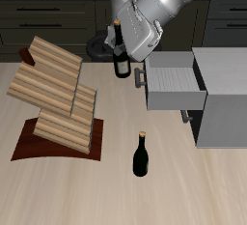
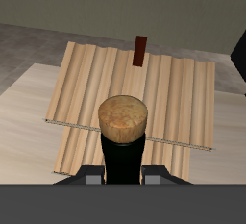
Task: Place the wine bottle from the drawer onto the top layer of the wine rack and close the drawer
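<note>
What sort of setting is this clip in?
Probably a simulated kitchen: dark cabinets run behind a light wooden table that holds a wine rack, a grey cabinet with an open drawer, and a wine bottle.

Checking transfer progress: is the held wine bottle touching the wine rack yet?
Apart. Exterior view: the wine bottle hangs in the gripper, with bare table between it and the wine rack.

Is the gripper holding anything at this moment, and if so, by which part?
Yes: the gripper holds the wine bottle upright by its shoulder, at the base of the neck, lifted between the open drawer and the wine rack.
</note>
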Tool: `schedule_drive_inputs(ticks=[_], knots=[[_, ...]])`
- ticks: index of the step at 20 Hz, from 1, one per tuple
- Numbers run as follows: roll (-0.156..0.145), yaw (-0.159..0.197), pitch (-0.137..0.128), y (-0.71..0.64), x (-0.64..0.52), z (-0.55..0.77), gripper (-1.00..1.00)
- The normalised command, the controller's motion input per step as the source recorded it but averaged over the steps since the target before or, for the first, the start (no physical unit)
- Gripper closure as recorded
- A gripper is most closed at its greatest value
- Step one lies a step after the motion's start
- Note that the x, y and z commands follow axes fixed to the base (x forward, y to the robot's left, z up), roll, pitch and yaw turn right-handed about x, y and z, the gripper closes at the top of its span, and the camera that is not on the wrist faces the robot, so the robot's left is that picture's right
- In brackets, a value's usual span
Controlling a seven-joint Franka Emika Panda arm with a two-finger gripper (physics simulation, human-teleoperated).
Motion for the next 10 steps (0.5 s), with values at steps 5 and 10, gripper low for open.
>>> schedule_drive_inputs(ticks=[5, 10], knots=[[-0.027, -0.014, 0.011, -0.09, 0.07, 0.00, 1.00], [-0.027, 0.007, 0.001, -0.09, 0.04, 0.10, 1.00]])
